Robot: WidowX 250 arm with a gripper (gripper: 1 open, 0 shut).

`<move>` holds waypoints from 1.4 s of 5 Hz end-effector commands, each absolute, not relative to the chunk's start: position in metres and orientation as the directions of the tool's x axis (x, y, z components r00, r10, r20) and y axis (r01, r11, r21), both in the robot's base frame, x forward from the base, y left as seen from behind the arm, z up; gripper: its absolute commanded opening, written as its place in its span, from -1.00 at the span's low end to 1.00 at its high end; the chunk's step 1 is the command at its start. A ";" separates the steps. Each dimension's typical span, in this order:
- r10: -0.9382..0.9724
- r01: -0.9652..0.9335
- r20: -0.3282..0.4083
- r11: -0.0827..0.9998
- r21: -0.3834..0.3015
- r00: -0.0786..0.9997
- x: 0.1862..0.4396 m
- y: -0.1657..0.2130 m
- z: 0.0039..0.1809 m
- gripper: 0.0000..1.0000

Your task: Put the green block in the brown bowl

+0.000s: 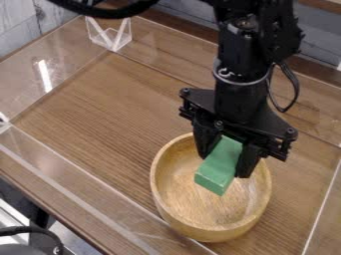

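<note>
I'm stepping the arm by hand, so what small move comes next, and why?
Probably open the jaws. The gripper is shut on the green block, which hangs over the inside of the brown bowl, so releasing should drop it in.

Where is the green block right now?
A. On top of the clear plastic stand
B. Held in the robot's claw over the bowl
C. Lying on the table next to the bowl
B: the gripper is shut on the green block, which hangs tilted over the inside of the brown bowl.
</note>
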State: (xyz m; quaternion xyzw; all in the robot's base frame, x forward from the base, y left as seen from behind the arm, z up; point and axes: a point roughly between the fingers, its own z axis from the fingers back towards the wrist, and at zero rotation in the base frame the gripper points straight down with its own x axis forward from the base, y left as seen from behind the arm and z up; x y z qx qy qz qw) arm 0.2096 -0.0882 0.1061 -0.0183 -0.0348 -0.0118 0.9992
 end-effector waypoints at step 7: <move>-0.031 0.035 0.088 0.998 -0.047 0.996 0.212 -0.093 0.107 -1.00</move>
